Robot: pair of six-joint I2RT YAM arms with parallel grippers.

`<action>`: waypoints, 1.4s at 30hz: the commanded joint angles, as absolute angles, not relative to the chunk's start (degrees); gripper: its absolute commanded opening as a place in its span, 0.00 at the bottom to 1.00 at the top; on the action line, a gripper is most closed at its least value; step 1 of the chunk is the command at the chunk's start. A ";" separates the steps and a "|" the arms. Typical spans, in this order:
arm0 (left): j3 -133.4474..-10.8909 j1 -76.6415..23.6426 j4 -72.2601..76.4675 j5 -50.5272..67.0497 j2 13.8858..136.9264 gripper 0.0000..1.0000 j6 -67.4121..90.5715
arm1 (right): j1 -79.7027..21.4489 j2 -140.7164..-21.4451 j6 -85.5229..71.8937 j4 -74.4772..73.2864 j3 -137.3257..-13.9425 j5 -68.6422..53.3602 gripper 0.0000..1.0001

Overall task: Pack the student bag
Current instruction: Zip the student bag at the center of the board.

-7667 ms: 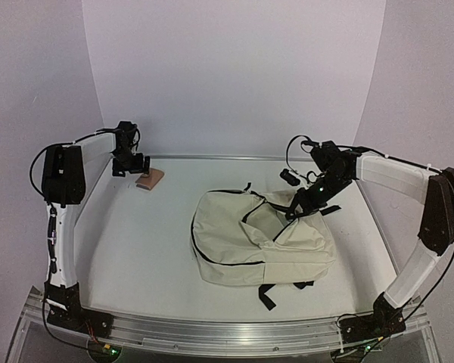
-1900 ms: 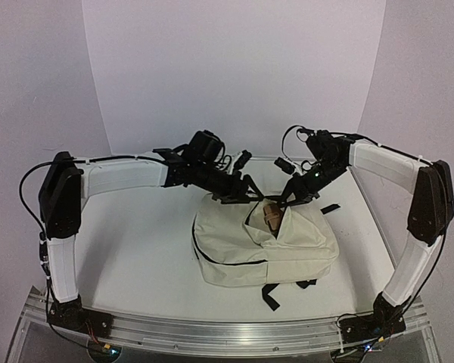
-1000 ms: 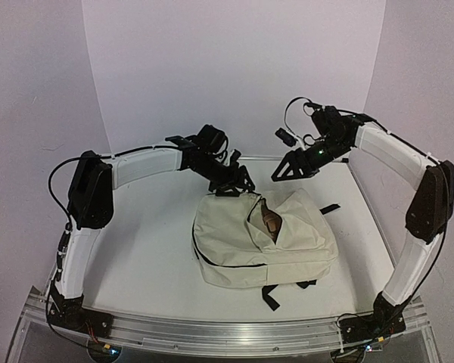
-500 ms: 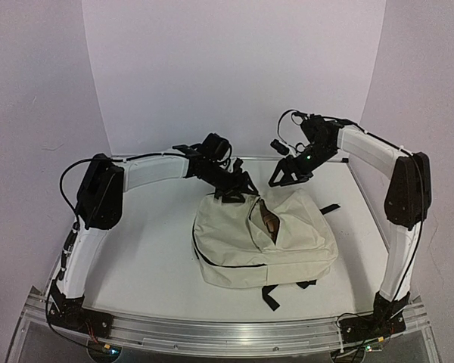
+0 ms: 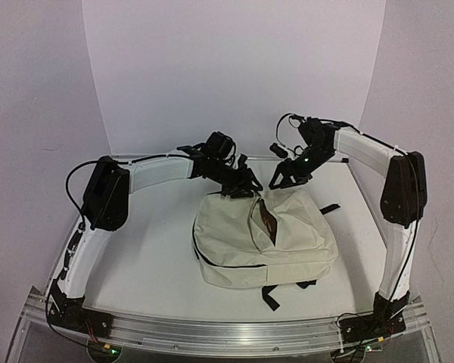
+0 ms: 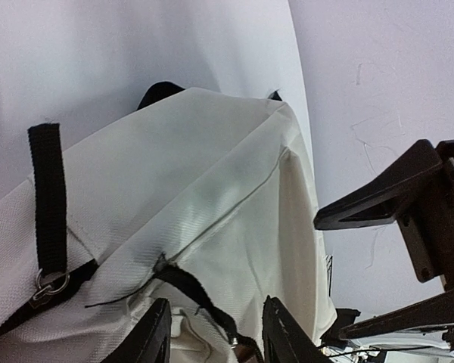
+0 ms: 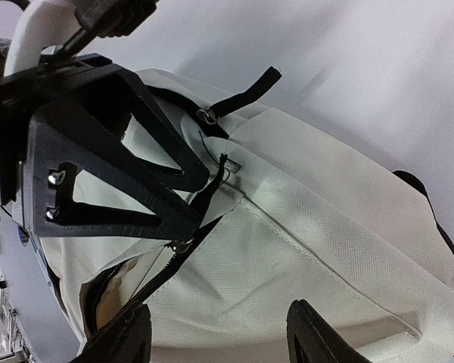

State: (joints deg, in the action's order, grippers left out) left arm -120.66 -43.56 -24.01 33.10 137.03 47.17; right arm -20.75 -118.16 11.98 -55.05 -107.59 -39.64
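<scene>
The student bag [image 5: 257, 242] lies flat mid-table, cream fabric with black zippers. Its top opening gapes, and a brown item [image 5: 269, 221] shows inside. My left gripper [image 5: 239, 186] hovers at the bag's far top edge. In the left wrist view this gripper [image 6: 212, 334] is open, with the bag [image 6: 212, 174] and its black zipper tape [image 6: 200, 291] below the gap. My right gripper [image 5: 284, 177] hangs just right of it, open too. In the right wrist view it [image 7: 221, 336] stands over the cream fabric [image 7: 325, 197] beside the zipper pull [image 7: 183, 246]. Neither holds anything.
Black straps [image 5: 266, 296] trail from the bag's near side and another strap [image 5: 329, 209] from its right. White walls [image 5: 234, 76] close in the back and sides. An aluminium rail [image 5: 227, 329] runs along the near edge. The two grippers are close together.
Both grippers have drawn in toward the bag's top opening, the right one coming down and left. The left jaws have narrowed. The bag has not moved.
</scene>
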 commanded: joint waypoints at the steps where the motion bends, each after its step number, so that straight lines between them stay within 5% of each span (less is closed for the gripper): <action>1: -122.62 -43.95 -21.75 30.58 134.30 0.41 46.04 | -20.47 -117.97 12.10 -54.55 -109.63 -40.92 0.59; 32: -138.23 -43.86 -37.71 30.14 145.35 0.36 43.81 | -20.18 -119.79 10.81 -53.80 -110.27 -39.46 0.56; 38: -138.80 -43.95 -43.05 30.07 145.26 0.29 39.78 | -20.21 -119.88 10.81 -53.70 -110.10 -39.18 0.55; 42: -139.15 -43.99 -44.15 32.69 145.69 0.33 39.16 | -20.18 -120.00 10.71 -53.59 -109.95 -38.93 0.55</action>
